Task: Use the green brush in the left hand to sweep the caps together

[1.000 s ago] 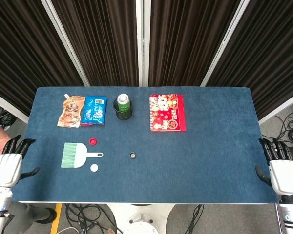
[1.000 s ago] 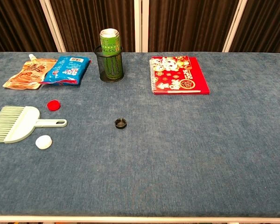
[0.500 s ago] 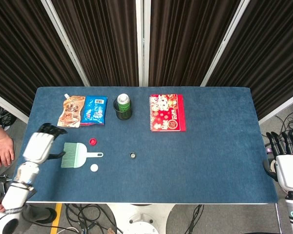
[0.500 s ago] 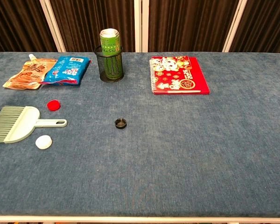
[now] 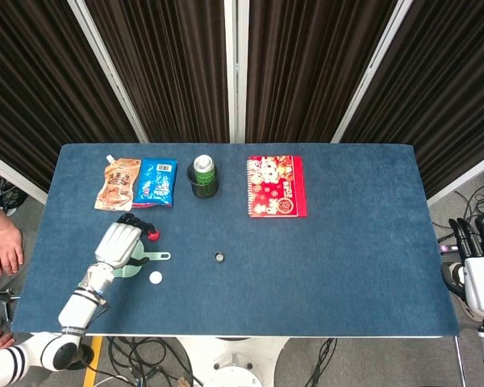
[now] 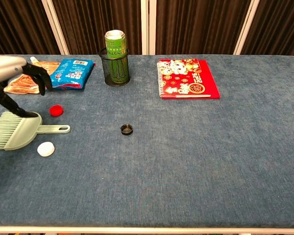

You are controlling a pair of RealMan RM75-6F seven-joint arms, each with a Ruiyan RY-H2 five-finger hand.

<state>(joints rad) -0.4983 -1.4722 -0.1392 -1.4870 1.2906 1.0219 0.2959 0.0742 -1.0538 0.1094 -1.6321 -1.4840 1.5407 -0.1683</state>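
The green brush (image 6: pixel 17 132) lies flat on the blue table, bristles to the left and handle (image 5: pixel 154 256) to the right. My left hand (image 5: pixel 121 242) hovers over its head with fingers spread and holds nothing; in the chest view the left hand (image 6: pixel 15 73) is above the brush with one dark finger reaching down near it. Just beyond the handle lies a red cap (image 6: pixel 55 110), and a white cap (image 6: pixel 45 148) sits in front of it. A black cap (image 6: pixel 127 129) is near the table's middle. My right hand (image 5: pixel 477 260) is open, off the table's right edge.
Two snack pouches (image 5: pixel 137 184) lie at the back left. A green can in a black mesh holder (image 5: pixel 203 177) stands beside them, and a red notebook (image 5: pixel 276 186) lies to the right. A person's hand (image 5: pixel 2 242) shows at the left edge.
My left hand has swung in from the table's left edge to above the brush head. The right hand has drifted slightly outward. Brush and caps have not moved.
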